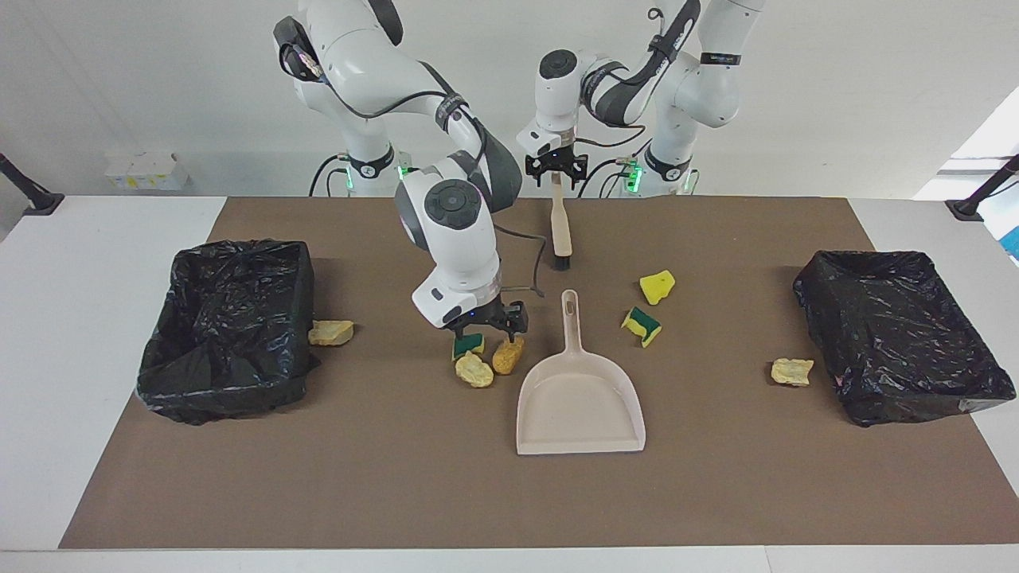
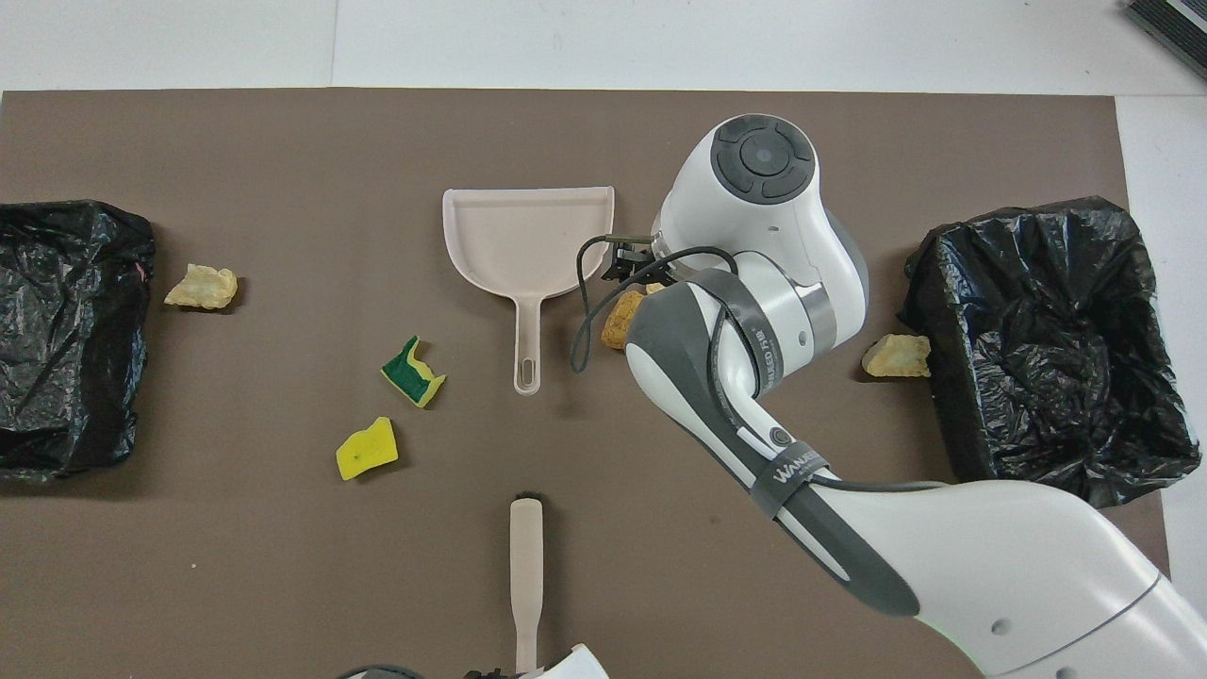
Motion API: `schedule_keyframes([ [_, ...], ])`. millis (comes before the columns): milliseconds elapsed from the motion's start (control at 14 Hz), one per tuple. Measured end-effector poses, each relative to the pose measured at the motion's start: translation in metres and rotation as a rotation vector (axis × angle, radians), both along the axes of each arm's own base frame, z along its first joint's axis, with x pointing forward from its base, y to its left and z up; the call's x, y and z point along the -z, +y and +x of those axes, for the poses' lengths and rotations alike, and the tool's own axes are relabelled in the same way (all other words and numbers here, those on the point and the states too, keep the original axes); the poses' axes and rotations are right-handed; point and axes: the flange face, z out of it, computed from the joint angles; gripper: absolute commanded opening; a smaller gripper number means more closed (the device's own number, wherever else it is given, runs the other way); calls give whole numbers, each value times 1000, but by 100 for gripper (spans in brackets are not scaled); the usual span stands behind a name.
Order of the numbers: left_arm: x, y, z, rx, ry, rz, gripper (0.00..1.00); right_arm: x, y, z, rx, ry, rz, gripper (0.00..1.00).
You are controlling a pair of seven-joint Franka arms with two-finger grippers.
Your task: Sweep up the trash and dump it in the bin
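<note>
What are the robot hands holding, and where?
The right gripper holds nothing. The left gripper is at the brush's handle end; a grip cannot be told.

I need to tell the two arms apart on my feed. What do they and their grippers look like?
Both arms are glossy white with dark grey joint sections and round grey end caps. A black cable runs along each, strapped on with dark bands; one band reads "WANLEED". Green lights glow at both bases. The right gripper and the left gripper are small and black, and a loose black cable loop hangs beside the right one.

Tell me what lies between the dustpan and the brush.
Nothing: bare brown mat separates the dustpan handle tip from the brush bristles, plain in the facing view.
</note>
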Motion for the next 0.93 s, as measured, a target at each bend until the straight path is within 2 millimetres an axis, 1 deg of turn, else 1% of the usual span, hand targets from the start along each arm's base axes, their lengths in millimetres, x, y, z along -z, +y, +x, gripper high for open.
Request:
schedule_keyframes([
  [72, -1, 0, 1, -1, 0, -1, 12, 0, 1, -1, -2, 0, 1, 100],
  [143, -1, -1, 2, -2, 0, -2, 0, 0, 2, -1, -3, 0, 2, 100],
  [358, -3, -1, 8, -13, 22, 28, 0, 0, 2, -1, -4, 1, 1, 100],
  [429, -7, 1, 14, -28, 35, 46, 0, 0, 2, -1, -4, 1, 1, 100],
  [501, -16, 4, 26, -55, 49, 64, 0, 0, 2, -1, -4, 1, 1, 100],
  [644, -35, 16, 62, -111, 42, 86, 0, 0, 2, -1, -4, 1, 2, 100],
  [715, -45, 29, 85, -129, 23, 104, 0, 0, 3, -2, -4, 1, 2, 100],
  [858, -60, 65, 136, -146, 2, 116, 0, -1, 3, -2, -5, -1, 3, 100],
  [930, -66, 88, 161, -135, -2, 108, 0, -1, 5, -2, -8, -4, 5, 100],
])
